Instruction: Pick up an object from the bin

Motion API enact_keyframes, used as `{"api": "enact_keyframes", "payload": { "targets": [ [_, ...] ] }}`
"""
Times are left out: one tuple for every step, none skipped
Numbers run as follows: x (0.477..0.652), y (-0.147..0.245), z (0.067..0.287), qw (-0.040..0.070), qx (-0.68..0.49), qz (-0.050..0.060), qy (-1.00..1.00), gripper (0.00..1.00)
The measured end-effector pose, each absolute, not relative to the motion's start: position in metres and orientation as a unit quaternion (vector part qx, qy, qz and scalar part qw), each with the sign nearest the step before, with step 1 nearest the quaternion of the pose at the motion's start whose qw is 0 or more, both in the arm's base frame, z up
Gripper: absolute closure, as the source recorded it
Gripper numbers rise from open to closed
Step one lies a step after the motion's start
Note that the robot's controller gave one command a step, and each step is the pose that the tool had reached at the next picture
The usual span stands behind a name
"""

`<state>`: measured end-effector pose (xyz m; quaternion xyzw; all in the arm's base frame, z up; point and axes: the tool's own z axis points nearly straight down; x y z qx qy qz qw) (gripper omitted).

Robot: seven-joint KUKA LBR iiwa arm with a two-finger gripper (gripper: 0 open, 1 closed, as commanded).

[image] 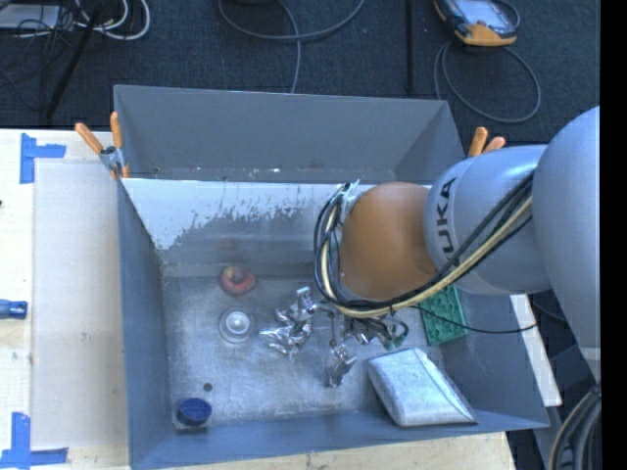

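My gripper [340, 358] hangs below the arm's orange cover, low over the bin floor right of the middle. Just to its left lies a crumpled shiny silver thing [291, 327], close to the gripper; whether they touch I cannot tell. A grey-white rectangular pad [419, 388] lies just to the gripper's right, at the front. A green studded plate [443, 313] leans against the right wall, partly hidden behind the arm.
Further left are a reddish-brown round piece [236, 279] and a clear round lid [235, 325]. A blue cap [193, 412] sits in the front left corner. The arm and its cables cover the bin's right middle.
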<state>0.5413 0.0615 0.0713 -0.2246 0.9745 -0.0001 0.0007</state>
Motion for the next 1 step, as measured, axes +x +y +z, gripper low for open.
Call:
{"api": "enact_keyframes", "payload": {
  "targets": [
    [0.5417,0.0614,0.0727,0.001,-0.224,0.000,0.975,1.00]
  ]
}}
